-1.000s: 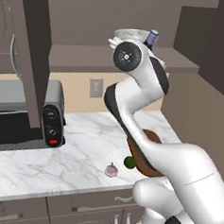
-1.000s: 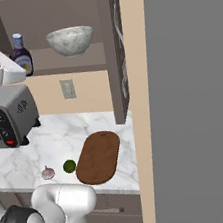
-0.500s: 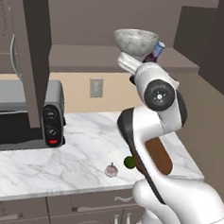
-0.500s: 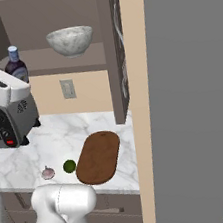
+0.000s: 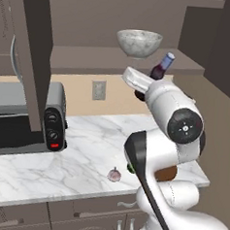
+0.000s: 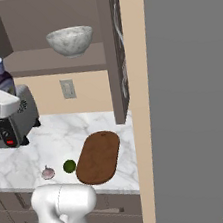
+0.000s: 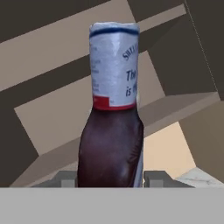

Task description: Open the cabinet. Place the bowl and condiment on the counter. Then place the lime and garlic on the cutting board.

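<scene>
Close to the hand camera, the jaws grip the condiment (image 7: 111, 131) by its dark lower body, a finger tip (image 7: 65, 179) showing on each side of it at the bottom centre of the frame, its pale label rising above. In the left base view the bottle (image 5: 160, 70) sits tilted at upper centre right, held above the arm's white wrist and in front of the shelf's edge; in the right base view it (image 6: 0, 77) stands at the far left edge, blue cap up. At lower centre on the marble surface (image 6: 61, 136), the garlic (image 6: 48, 172) and the lime (image 6: 69, 166) lie just beside each other, the lime near the left end of the oval cutting board (image 6: 98, 157). A toaster oven (image 5: 26, 118) stands at the left of the left base view. Farther back, in the upper centre, the bowl (image 6: 70, 40) rests on the shelf of the cabinet (image 6: 35, 61), whose door (image 5: 31, 52) hangs open.
</scene>
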Available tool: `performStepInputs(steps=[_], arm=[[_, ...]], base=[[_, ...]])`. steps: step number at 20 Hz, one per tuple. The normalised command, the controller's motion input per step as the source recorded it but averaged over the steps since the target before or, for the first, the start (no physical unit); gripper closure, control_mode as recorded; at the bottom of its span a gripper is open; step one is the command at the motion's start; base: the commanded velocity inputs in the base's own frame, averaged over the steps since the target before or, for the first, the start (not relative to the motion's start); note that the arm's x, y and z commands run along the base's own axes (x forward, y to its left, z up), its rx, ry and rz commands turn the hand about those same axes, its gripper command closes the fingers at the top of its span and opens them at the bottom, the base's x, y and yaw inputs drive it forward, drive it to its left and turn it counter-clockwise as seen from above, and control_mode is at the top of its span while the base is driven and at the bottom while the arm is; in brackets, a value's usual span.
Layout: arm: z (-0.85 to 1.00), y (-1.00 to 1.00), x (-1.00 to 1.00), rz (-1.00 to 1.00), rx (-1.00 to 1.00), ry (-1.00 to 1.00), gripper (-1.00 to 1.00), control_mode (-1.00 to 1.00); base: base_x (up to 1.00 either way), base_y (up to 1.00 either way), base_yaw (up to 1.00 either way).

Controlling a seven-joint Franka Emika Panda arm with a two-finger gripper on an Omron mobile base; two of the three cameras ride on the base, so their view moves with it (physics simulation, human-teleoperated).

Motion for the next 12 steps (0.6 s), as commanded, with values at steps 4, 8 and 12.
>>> performStepInputs(steps=[4,8,12], arm=[[-0.06,0.12,-0.52,0.02,-0.02,0.00,1.00,-1.00],[-0.07,0.03,-0.44,0.00,-0.01,0.00,1.00,-1.00],[-0.09,0.12,-0.33,0.00,-0.02,0.00,1.00,-1.00]], base=[[0.00,0.00,0.00],[0.00,0.00,0.00],[0.00,0.00,0.00]])
